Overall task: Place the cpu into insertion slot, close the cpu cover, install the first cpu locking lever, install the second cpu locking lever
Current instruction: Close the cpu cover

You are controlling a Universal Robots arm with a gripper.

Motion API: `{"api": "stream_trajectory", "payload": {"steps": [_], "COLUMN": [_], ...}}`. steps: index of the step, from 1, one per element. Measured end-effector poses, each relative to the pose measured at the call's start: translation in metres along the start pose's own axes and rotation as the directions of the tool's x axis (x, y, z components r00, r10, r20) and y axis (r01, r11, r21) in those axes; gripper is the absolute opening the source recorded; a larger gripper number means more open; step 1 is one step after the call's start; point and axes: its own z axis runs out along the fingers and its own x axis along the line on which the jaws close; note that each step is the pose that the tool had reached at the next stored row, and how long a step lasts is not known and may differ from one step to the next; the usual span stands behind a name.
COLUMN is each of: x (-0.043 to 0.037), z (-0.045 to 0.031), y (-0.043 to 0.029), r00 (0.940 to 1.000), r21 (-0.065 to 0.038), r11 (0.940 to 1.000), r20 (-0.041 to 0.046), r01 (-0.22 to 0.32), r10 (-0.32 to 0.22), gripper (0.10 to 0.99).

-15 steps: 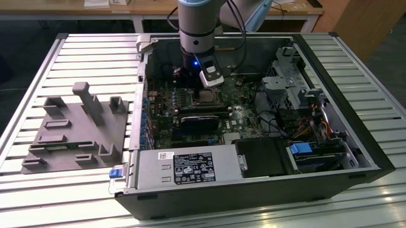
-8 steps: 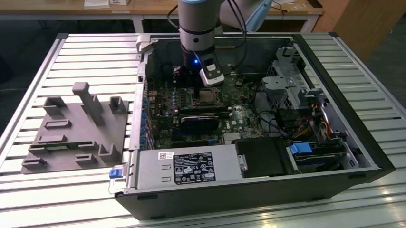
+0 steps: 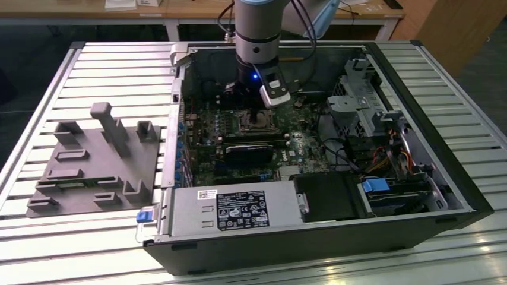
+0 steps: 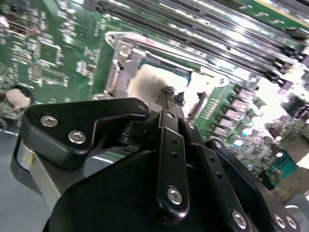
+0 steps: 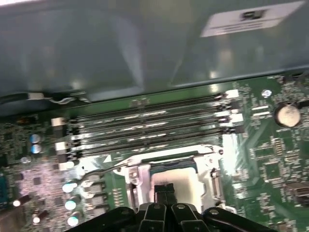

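The insertion slot sits in the green board inside the open case, directly under my gripper. In both wrist views the cpu shows its silvery top inside the socket. The cpu cover lies flat around it as a metal frame. A thin wire lever runs along the socket's edge. My gripper is shut, its two black fingertips pressed together with nothing between them, and they hover at or on the cpu's top.
Long memory slots run beside the socket. A black rounded block lies just before it. The grey power supply fills the case's front, drive cages the exterior view's right. A grey fixture stands outside on the slatted table.
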Motion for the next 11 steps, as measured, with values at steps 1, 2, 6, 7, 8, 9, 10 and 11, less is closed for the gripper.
{"api": "stream_trajectory", "payload": {"steps": [1, 2, 6, 7, 8, 9, 10, 11], "x": [-0.0021, -0.0032, -0.0037, -0.0038, -0.0038, -0.0039, -0.0039, -0.004], "z": [0.0001, 0.0001, -0.0021, -0.0041, -0.0066, -0.0092, -0.0116, -0.0141], "y": [0.0004, 0.0006, 0.0008, 0.0009, 0.0011, 0.0012, 0.0013, 0.0015], "r00": [1.0, 1.0, 1.0, 1.0, 1.0, 1.0, 1.0, 1.0], "r21": [0.0, 0.0, 0.0, 0.0, 0.0, 0.001, 0.0, 0.0], "r11": [1.0, 1.0, 1.0, 1.0, 1.0, 1.0, 1.0, 1.0], "r20": [-0.0008, -0.0015, -0.002, -0.002, -0.002, -0.002, -0.0019, -0.0019], "r01": [0.0, 0.0, 0.0, 0.0, 0.0, 0.0, 0.0, 0.0], "r10": [0.0, 0.0, 0.0, 0.0, 0.0, 0.0, 0.0, 0.0], "gripper": [0.102, 0.102, 0.102, 0.102, 0.102, 0.102, 0.102, 0.102]}}
